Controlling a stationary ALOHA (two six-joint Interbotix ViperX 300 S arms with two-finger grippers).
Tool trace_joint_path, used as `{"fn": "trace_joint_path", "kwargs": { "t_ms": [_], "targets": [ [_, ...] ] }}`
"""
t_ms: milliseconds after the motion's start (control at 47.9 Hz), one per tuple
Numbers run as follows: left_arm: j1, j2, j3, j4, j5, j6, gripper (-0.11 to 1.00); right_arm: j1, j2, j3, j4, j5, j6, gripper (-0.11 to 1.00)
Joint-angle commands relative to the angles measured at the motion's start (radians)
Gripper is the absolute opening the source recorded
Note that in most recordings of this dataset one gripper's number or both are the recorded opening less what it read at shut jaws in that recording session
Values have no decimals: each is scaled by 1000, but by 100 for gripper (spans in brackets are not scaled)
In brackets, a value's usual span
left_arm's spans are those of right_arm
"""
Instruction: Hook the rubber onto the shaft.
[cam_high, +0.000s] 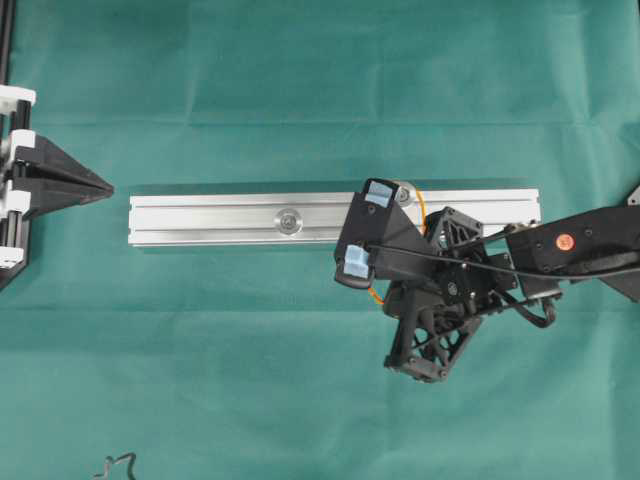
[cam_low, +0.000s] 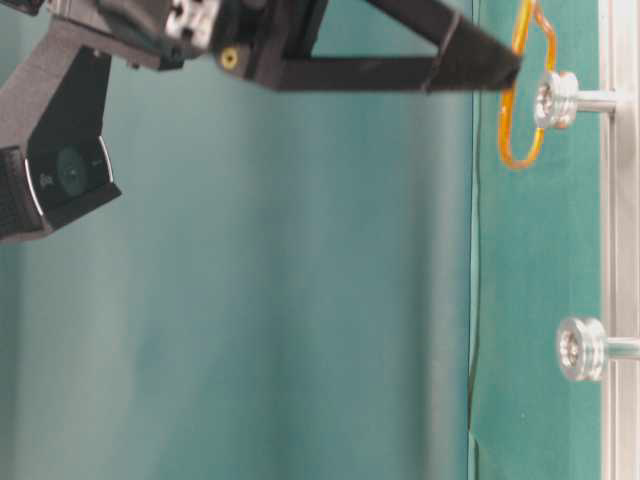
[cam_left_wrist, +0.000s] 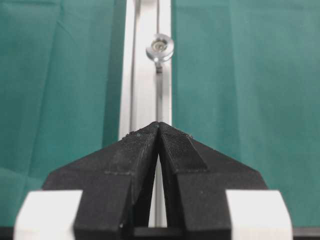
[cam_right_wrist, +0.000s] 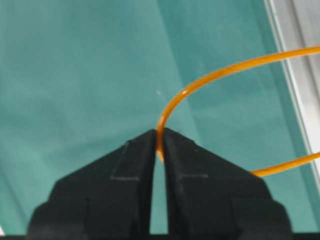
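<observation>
Rubber (cam_right_wrist: 210, 80) pinched by right tool (cam_right_wrist: 159, 136) beside rail (cam_right_wrist: 300, 60) edge.

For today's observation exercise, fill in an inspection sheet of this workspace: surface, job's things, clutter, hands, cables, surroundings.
Surface: green cloth, creased, covering the table.
Job's things: orange rubber band pinched in the right hand, its loop beside one shaft; second shaft bare; both stand on the aluminium rail.
Clutter: small dark wire squiggle at the cloth's lower left edge.
Hands: left hand shut, empty, at the rail's end; right hand shut on the band.
Cables: black cable along the right arm.
Surroundings: nothing seen.
</observation>
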Motion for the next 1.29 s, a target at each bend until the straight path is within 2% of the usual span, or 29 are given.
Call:
{"fn": "trace_joint_path", "kwargs": {
  "t_ms": [0,292,480,689,877,1003,1274],
  "targets": [
    [0,5,-25,2,-6,0,2,3,-9,-12,-11,-35,28,8],
    [0,3,-23,2,-6,0,2,-15,11,-23,-18,-89,95,8],
    [2,3,-25,2,-6,0,2,-29,18,-28,-17,-98,169,8],
    [0,3,-25,3,-6,0,2,-46,20,-31,-18,-80,345,8],
    [0,3,-23,2,-5,2,2,-51,20,-31,-18,-58,436,8],
    [0,3,-25,3,2,2,2,-51,20,-32,-18,-58,460,8],
    [2,3,-25,2,9,2,2,-54,23,-34,-18,-63,462,8]
  ]
}}
